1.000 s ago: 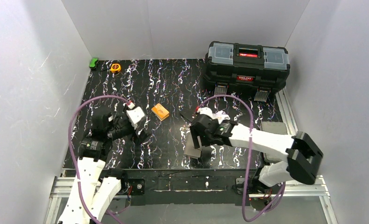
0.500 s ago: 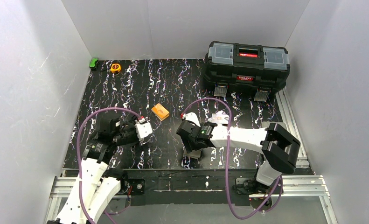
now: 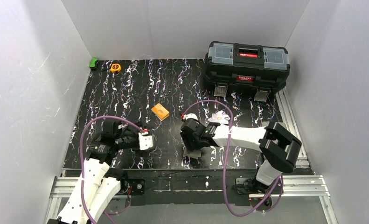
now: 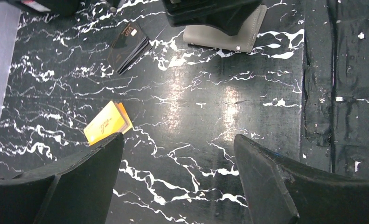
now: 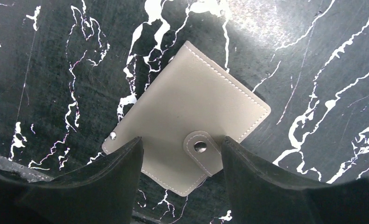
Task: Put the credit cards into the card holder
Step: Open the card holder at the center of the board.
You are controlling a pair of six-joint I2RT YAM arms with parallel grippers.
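Black marbled tabletop (image 3: 126, 88), white veins everywhere, and the right gripper (image 5: 180, 143) hangs just over the card holder (image 5: 187, 112), jaws apart astride its fastened snap tab (image 5: 201, 148). Left gripper (image 4: 177, 137) hovers with jaws wide too, holding nothing. Credit cards (image 3: 218, 117) lie well apart, farther back. Danger now: 2 fingers closing on flat, shut leather may skid it toward the near edge, or snag only the tab
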